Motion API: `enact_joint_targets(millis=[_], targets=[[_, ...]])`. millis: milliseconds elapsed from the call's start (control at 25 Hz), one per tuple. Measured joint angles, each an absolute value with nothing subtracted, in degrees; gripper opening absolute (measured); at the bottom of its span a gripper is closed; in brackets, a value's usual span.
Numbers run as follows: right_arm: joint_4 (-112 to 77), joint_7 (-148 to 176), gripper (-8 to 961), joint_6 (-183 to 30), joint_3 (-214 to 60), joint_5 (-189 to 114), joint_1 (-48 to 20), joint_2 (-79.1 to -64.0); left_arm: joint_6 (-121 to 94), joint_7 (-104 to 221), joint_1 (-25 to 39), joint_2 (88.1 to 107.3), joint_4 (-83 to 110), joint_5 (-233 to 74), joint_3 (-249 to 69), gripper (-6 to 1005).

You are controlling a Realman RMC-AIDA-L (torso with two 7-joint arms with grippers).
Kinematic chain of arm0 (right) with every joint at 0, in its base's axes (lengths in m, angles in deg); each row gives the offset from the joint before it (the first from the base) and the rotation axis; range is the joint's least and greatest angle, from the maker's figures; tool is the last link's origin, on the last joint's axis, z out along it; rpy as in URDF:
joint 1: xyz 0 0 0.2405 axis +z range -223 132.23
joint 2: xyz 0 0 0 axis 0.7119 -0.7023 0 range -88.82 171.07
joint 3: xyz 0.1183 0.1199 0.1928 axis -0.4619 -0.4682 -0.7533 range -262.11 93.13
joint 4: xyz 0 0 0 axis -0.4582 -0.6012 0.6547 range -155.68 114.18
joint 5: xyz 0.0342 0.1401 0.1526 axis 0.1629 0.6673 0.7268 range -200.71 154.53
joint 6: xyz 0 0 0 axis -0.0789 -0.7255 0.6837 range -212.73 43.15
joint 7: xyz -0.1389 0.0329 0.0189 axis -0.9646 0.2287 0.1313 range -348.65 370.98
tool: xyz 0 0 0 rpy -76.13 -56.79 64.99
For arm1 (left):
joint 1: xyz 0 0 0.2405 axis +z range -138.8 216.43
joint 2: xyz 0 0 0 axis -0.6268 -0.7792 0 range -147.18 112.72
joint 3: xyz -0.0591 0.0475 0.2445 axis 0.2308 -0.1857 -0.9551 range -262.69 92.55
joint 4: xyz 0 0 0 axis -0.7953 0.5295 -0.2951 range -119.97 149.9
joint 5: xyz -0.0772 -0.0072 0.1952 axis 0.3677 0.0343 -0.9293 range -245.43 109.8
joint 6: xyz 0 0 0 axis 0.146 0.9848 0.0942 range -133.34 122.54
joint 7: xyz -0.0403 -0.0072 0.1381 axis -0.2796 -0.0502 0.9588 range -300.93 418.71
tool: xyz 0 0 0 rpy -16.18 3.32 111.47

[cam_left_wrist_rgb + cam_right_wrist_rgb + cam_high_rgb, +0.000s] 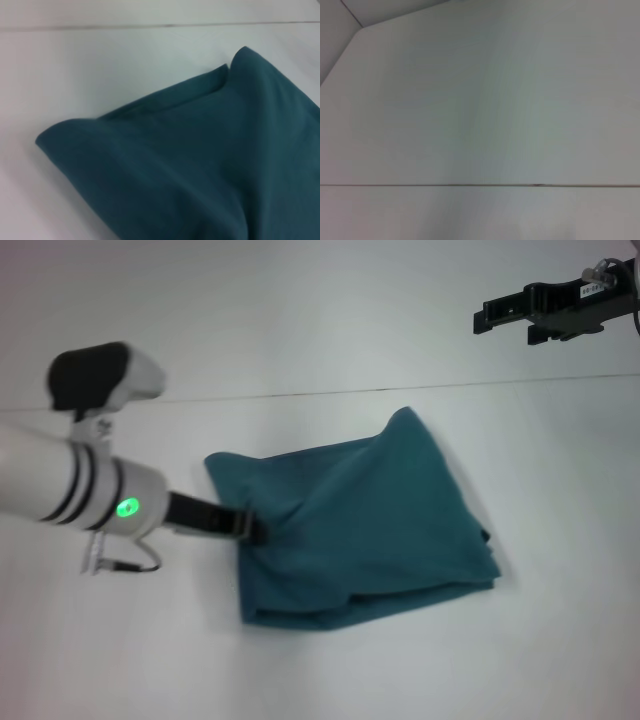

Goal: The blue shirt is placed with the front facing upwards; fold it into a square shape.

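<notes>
The blue shirt (360,525) lies folded into a rough, rumpled rectangle in the middle of the white table, plain teal side up, with no print showing. My left gripper (255,530) sits low at the shirt's left edge, its black fingers pressed against the cloth where the fabric puckers. In the left wrist view the shirt (200,160) covers the lower right with a folded edge and one raised corner. My right gripper (490,318) hangs high at the far right, well away from the shirt, and its wrist view holds only bare table.
The white table (330,670) spreads around the shirt on all sides. A thin seam line (300,393) crosses it behind the shirt. My left arm's white forearm with a green light (127,507) covers the near left.
</notes>
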State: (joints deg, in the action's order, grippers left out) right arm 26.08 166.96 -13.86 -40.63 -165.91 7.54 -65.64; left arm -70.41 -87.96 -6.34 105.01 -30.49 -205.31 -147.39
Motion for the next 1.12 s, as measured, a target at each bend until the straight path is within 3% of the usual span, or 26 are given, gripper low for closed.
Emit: enact_joint_targets(millis=[440, 880, 1120], targets=[[26.08, 166.86, 938, -13.84, -40.34, -165.91, 8.02, -66.01, -76.30, -87.56, 1.29, 103.40, -35.03, -210.46, -137.66, 63], [26.01, 166.73, 938, -13.87, -40.19, -165.91, 8.11, -66.20, -79.77, -87.70, 0.30, 102.40, -34.69, -210.53, -136.38, 71], [26.00, 166.61, 938, -13.80, -40.19, -165.91, 7.81, -66.18, -82.42, -87.80, 1.71, 102.91, -41.95, -209.51, -135.26, 91]])
